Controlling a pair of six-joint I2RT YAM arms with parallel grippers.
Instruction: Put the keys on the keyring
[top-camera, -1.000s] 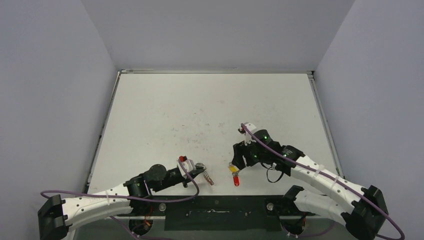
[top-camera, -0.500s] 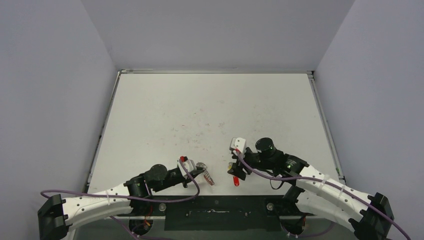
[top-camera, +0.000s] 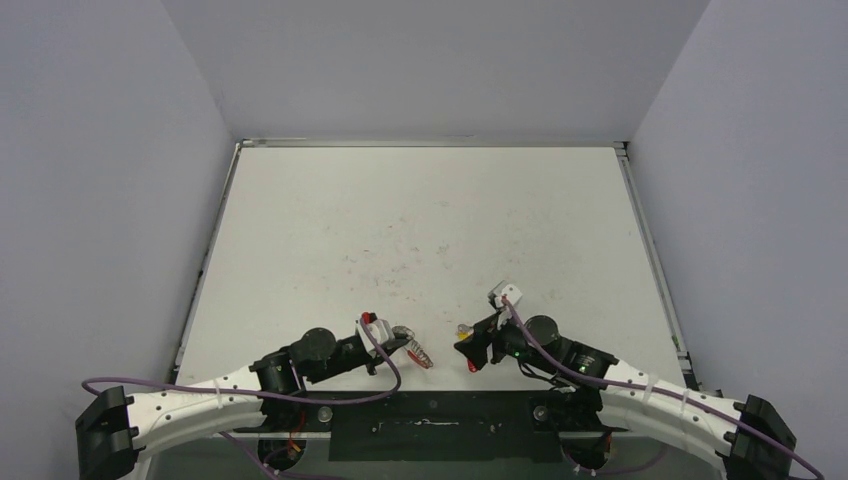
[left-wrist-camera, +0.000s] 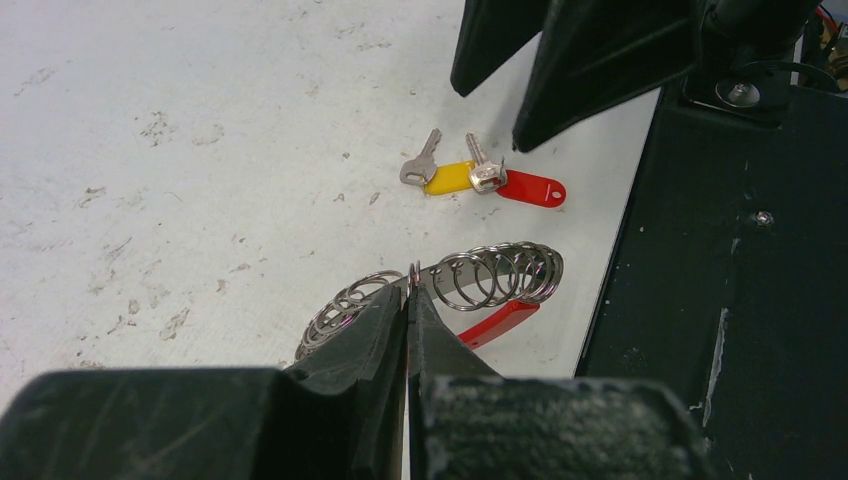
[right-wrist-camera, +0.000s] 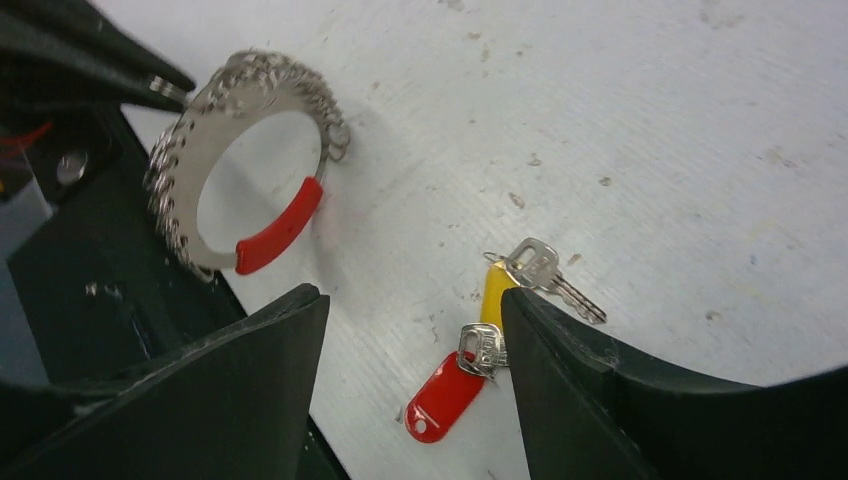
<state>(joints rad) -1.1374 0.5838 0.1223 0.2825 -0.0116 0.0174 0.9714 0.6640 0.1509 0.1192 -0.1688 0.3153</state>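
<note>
Keyring: one loop of silvery coiled wire, the keyring (left-wrist-camera: 500, 275), stands on edge, apart from the keys.
Red sleeve: one red sleeve (right-wrist-camera: 280, 225) covers a short stretch of the loop's lower arc, down by the table (top-camera: 420, 220).
Left gripper: the left gripper (left-wrist-camera: 408, 295) has its jaws pressed together on the wire at the top of the loop, holding it upright.
Keys, count: two, lying flat near the table's near edge, just beside the loop.
Yellow-headed key: the yellow-headed key (left-wrist-camera: 450, 178) has its metal blade pointing away from the loop.
Red-headed key: the red-headed key (left-wrist-camera: 530, 188) has its metal end overlapping the yellow head.
On the ring: neither key is threaded on.
Right gripper: the right gripper (right-wrist-camera: 412, 298) has its jaws spread above the two keys. The tips do not touch the table.
Near edge: a black base plate (left-wrist-camera: 720, 300) borders the table beside the loop.
</note>
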